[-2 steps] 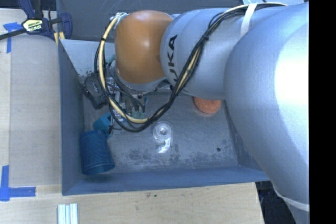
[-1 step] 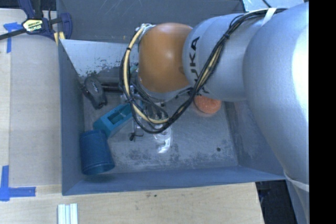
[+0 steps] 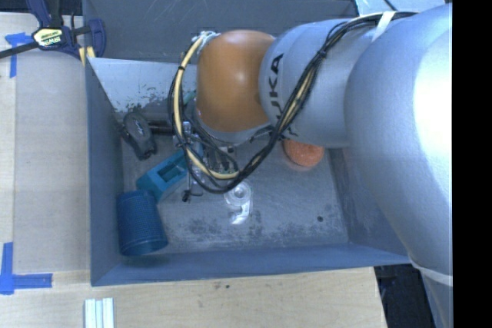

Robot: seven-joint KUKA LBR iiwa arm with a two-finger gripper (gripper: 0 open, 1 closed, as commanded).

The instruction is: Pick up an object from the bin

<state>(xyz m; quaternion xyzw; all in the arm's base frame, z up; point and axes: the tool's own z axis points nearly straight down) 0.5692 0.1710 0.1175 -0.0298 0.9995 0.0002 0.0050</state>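
Camera view: grey metal bin [image 3: 100,188], arm [image 3: 361,81] coming in from the right and covering much of the bin's right half. The orange cover [image 3: 231,77] on the wrist sits over the bin's middle, with yellow and black cables [image 3: 183,100] looped around it and hanging below.

The gripper [image 3: 206,169] is low in the bin, just under the cover, near the middle of the floor. The cover and cables hide most of it, so I cannot tell whether it is wide, narrow or holding something.

Nearest things: a teal plastic block [image 3: 163,177] lies just beside the gripper on its left, tilted, one end pointing to the bin's lower-left corner. Contact with the gripper cannot be told. A small clear plastic piece [image 3: 239,203] lies just below and right of the gripper, on the floor towards the bin's lower edge.

Others: a dark blue ribbed cylinder [image 3: 141,223] lies on its side in the lower-left corner, just beside the teal block's lower end. A dark grey object [image 3: 138,132], kind unclear, sits by the left wall towards the upper-left corner, apart from the gripper. An orange ball [image 3: 304,154] lies right of middle, partly under the arm, well apart from the blue cylinder.
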